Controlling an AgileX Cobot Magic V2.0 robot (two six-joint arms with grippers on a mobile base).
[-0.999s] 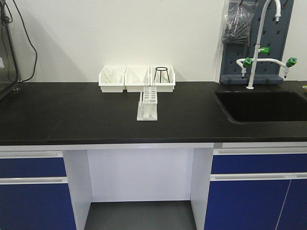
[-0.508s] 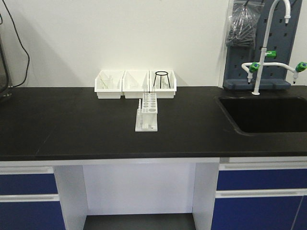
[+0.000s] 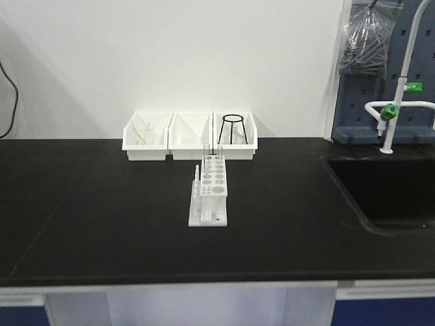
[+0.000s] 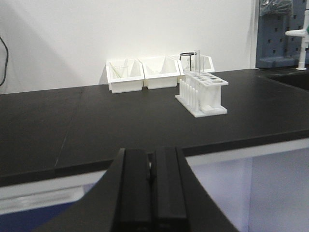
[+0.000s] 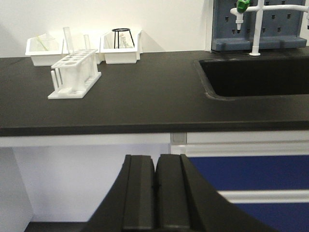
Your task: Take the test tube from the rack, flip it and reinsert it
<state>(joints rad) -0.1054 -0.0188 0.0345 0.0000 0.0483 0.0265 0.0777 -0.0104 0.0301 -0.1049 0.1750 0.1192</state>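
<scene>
While both jaws sit closed, the rack (image 3: 212, 183) stands well ahead.

A laboratory: a black bench (image 3: 102, 224) with a sunken sink (image 3: 401, 197), a gooseneck tap (image 3: 393, 109) with green valves, a pegboard (image 3: 363, 102) on the wall, a test-tube rack (image 3: 209, 193), and white bins (image 3: 190, 139) holding glassware.

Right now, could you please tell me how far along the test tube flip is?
Nothing looks done yet: two test tubes stand in the far end of the rack, untouched. Nothing is in hand: the left fingers and right fingers are shut and empty, short of the counter. Left to do: reach in, lift a tube, flip it and reinsert it.
</scene>
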